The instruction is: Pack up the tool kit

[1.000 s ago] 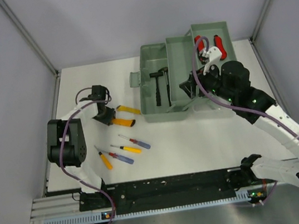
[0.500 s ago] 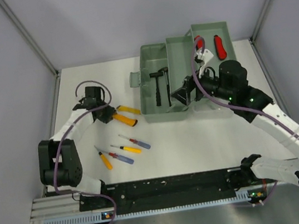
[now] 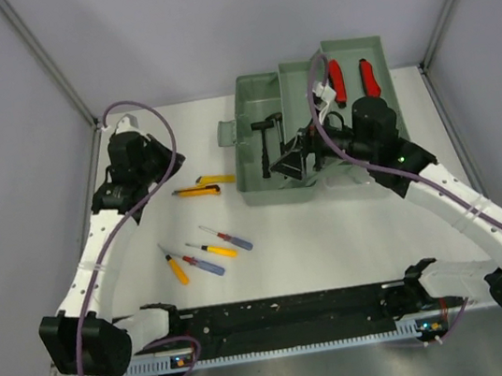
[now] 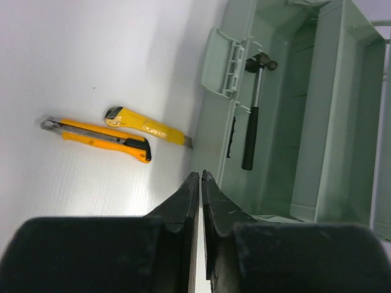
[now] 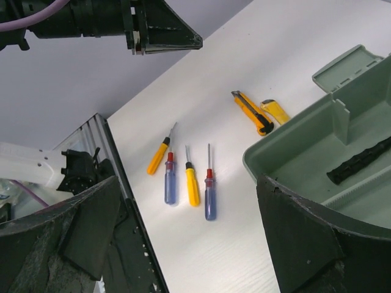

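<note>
The grey-green tool kit [image 3: 269,183] lies open at the back of the table, its trays folded out. Red-handled pliers [image 3: 353,76] rest in the right tray and a small hammer [image 3: 270,143] lies in the box [image 4: 275,140]. Two yellow knives [image 3: 199,191] [image 4: 98,134] lie left of the box. Several screwdrivers [image 3: 205,250] [image 5: 190,183] lie nearer the arms. My left gripper [image 3: 147,189] [image 4: 200,174] hangs shut and empty, raised left of the knives. My right gripper [image 3: 290,163] [image 5: 189,238] is wide open, holding nothing, above the box's front edge.
The box's latch flap [image 4: 221,61] sticks out toward the knives. Grey walls close in the table on the left, back and right. A black rail [image 3: 280,316] runs along the near edge between the arm bases. The left arm's head [image 5: 165,30] shows in the right wrist view.
My left gripper has risen back and left from the knives and shut empty. My right gripper has left the pliers in the right tray, swung left and opened wider.
</note>
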Motion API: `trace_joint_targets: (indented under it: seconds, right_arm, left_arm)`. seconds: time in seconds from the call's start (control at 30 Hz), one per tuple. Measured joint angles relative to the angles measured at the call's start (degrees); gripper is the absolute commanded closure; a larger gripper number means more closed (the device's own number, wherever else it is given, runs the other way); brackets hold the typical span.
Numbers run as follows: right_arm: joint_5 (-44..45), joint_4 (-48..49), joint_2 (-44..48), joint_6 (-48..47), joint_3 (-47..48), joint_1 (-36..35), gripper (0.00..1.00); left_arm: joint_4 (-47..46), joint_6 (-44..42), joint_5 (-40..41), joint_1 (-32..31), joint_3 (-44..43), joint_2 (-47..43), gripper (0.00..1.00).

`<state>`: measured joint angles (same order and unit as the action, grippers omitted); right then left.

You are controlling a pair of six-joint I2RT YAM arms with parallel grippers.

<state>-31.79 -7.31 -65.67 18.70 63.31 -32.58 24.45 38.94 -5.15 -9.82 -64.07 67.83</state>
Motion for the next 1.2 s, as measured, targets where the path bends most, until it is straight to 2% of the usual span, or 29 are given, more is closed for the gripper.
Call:
trace_joint_targets:
  seconds: [0.03,0.07,0.17,0.33,0.47,0.6,0.73,1.2]
  right_arm:
    - [-0.1,0.2,-0.3,0.0,0.0,-0.2,0.1]
    - [0.0,0.2,-0.7,-0.1,0.0,-0.5,0.1]
    - [0.9,-0.2,-1.6,-1.0,0.2,-2.0,0.1]
    - [3.5,-1.8,-4.0,-2.6,0.6,-4.1,0.11]
    - [5.5,-3.1,-4.7,-3.1,0.6,-4.6,0.12]
    - [7.3,-3.7,-4.7,-3.6,0.6,-4.8,0.12]
    - [9.3,-4.6,-4.0,-4.2,0.3,-4.8,0.12]
    - [12.7,-6.1,-0.7,-5.2,-2.3,-4.8,0.14]
  left_arm:
    - [0.1,-0.4,0.8,0.0,0.0,0.0,0.53]
    - [0.5,-0.7,1.8,0.0,0.0,0.2,0.41]
    - [2.3,-0.5,4.3,0.0,0.1,1.8,0.29]
    - [4.0,2.1,7.2,0.0,2.3,7.2,0.29]
    - [5.1,6.3,9.3,0.1,2.7,15.6,0.31]
    - [10.2,11.1,12.1,0.4,-2.0,27.3,0.33]
    - [12.9,14.5,14.7,0.8,-7.5,34.6,0.33]
    - [15.5,21.0,18.5,2.0,-12.1,42.4,0.31]
